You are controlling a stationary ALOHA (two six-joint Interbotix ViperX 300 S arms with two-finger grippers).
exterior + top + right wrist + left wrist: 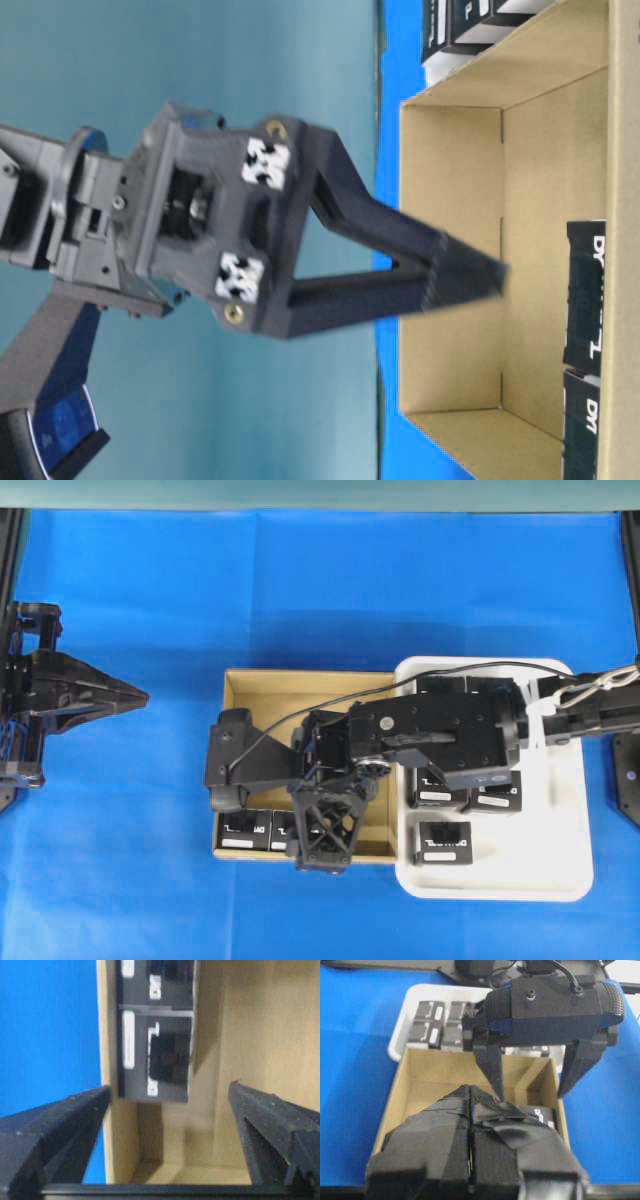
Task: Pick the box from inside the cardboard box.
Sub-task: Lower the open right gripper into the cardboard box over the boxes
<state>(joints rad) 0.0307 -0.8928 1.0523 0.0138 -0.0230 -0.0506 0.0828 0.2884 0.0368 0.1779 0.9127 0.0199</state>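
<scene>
**Reach into carton, no pick yet**

Blue counter [130, 880]. On it, brown carton [300, 685] beside white tray [570, 880]; several black boxes already in tray. More lying along carton's near wall; nearest box [155, 1055] ahead of the fingers, untouched. Pick still to do: descent, closing, lift. Right gripper [170, 1125] spread wide above carton, straddling its wall, holding nothing. Left gripper [135, 693] pressed together, empty, well apart at counter's edge.

Overhead looks straight down; wrist views closely share the cardboard box [300, 685].
</scene>
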